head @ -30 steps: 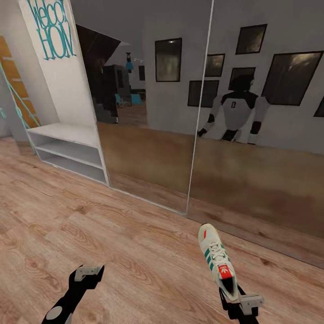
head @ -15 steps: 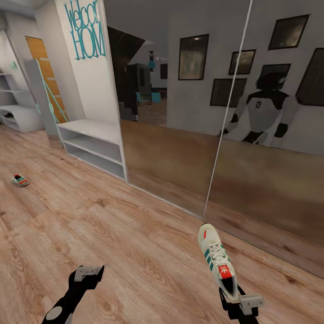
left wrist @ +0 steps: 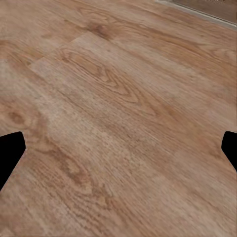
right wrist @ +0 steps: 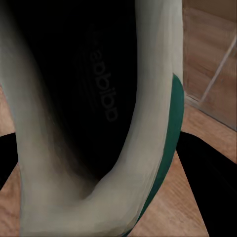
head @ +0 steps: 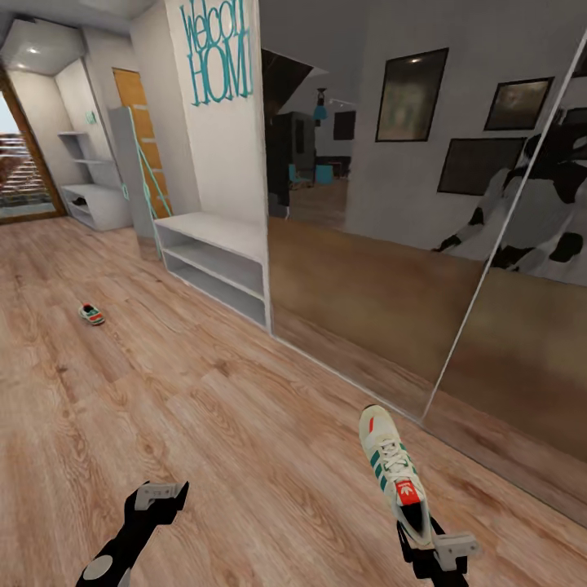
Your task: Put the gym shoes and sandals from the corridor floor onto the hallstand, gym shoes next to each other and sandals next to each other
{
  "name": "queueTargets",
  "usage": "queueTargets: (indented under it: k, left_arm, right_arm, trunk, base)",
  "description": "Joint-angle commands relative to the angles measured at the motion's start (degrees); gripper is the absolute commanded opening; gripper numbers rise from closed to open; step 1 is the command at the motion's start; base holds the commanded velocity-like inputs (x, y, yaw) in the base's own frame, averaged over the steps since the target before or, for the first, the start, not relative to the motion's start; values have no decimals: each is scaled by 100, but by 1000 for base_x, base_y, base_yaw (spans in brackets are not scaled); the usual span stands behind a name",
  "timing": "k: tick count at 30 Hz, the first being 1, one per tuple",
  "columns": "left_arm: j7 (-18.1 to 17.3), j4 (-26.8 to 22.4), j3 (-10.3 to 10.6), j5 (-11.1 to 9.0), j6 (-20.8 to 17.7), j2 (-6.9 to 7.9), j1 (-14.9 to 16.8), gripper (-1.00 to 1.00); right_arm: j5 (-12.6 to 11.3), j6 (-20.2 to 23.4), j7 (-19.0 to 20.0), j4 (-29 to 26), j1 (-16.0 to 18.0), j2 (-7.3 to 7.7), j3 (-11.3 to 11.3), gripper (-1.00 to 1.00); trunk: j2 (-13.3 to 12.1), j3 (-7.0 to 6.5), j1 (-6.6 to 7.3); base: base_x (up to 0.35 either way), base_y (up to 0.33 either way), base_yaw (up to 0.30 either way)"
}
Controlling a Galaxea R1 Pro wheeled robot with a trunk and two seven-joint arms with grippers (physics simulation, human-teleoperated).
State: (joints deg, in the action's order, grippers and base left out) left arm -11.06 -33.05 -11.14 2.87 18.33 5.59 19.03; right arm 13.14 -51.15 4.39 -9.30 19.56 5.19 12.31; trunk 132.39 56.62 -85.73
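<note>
Gym shoe (head: 394, 473) is clamped at the heel in the right gripper (head: 424, 545), toe pointing ahead and away from the robot, long axis running forward, held above the corridor floor (head: 244, 456). Right wrist view looks into the shoe's opening (right wrist: 74, 98); insole print reads "adidas", green stripe at the side. Left gripper (head: 160, 494) is spread apart, holding nothing, bare planks between its fingertips. Second gym shoe (head: 91, 314) lies far ahead and left of the left gripper, nearer that arm. Hallstand (head: 94, 200) stands beyond it at the corridor end. White bench (head: 216, 265) is closer; wall lettering above reads "Welcome HOME", partly cropped.
</note>
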Motion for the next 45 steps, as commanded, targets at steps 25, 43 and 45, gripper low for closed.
queueTargets:
  k: [25, 43, 45]
  left_arm:
    - [-41, 9, -38, 30, 15, -6, 11, 100]
    - [-37, 8, -43, 29, 13, -6, 7, 100]
    - [-37, 8, -44, 29, 13, -6, 7, 100]
  right_arm:
    - [13, -17, 46, 0, 2, -5, 52, -100]
    - [39, -17, 88, -1, 3, 14, 43, -100]
    - [39, -17, 88, -1, 3, 16, 43, -100]
  trunk:
    - [2, 113, -2]
    - [2, 141, -2]
    - [2, 141, -2]
  base:
    - [271, 198, 261]
    - [281, 191, 72]
    - [288, 172, 1]
